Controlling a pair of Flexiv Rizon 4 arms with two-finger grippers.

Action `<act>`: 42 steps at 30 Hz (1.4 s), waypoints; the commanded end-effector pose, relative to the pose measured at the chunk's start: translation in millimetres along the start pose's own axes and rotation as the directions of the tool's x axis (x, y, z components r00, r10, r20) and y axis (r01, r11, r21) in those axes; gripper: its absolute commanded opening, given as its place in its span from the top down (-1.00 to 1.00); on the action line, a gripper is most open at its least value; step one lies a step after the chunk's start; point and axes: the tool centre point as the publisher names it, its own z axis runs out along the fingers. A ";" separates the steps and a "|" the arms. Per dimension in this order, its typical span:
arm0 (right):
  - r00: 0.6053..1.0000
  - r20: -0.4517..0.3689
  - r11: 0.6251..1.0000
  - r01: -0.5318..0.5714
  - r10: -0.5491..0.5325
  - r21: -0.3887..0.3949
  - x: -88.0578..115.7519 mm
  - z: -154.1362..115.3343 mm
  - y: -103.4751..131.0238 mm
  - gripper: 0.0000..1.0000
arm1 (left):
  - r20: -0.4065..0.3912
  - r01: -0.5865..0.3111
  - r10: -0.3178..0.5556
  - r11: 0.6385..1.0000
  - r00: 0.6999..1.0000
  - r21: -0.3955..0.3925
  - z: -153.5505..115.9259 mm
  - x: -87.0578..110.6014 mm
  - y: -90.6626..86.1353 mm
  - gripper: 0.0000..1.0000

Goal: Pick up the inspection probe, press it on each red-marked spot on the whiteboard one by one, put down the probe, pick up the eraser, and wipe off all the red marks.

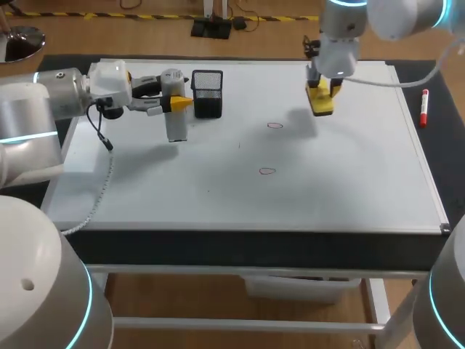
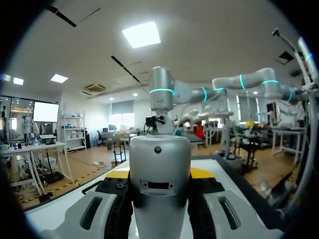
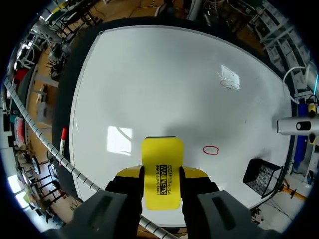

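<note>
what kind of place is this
Probably a robotics test bench: a whiteboard lies flat, my right gripper holds a yellow eraser over it, my left gripper an inspection probe.

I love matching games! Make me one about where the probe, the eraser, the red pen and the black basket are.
Things:
1 probe
2 eraser
3 red pen
4 black basket

Places:
A held in the right gripper
B standing on the whiteboard
C held in the left gripper
D lying on the dark table beside the whiteboard

Pairs: 1-C, 2-A, 3-D, 4-B
</note>
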 end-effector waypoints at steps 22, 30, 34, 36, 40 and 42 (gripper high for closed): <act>0.998 -0.015 0.998 0.061 -0.061 -0.003 -113.2 26.0 11.7 1.00 | -0.003 0.001 -0.001 1.000 1.000 0.000 -0.3 -1.0 -0.8 1.00; 0.998 -0.006 0.998 0.067 -0.067 0.000 -118.9 36.8 17.8 1.00 | -0.003 0.001 -0.001 1.000 1.000 0.000 -0.3 -1.0 -0.8 1.00; 0.998 -0.001 0.998 0.066 -0.066 -0.015 -118.6 42.6 18.1 1.00 | -0.003 0.001 -0.001 1.000 1.000 0.000 -0.3 -1.0 -0.8 1.00; 0.998 -0.007 0.998 0.068 -0.068 -0.019 -118.0 44.5 18.3 1.00 | -0.003 0.001 -0.001 1.000 1.000 0.000 -0.3 -1.0 -0.8 1.00; 0.997 -0.018 0.997 0.076 -0.076 -0.024 -116.7 49.2 19.1 1.00 | -0.003 0.001 -0.001 1.000 1.000 0.000 -0.3 -1.0 -0.8 1.00; 0.997 -0.018 0.997 0.073 -0.073 -0.024 -114.3 49.4 18.8 1.00 | -0.003 0.001 -0.001 1.000 1.000 0.000 -0.3 -1.0 -0.8 1.00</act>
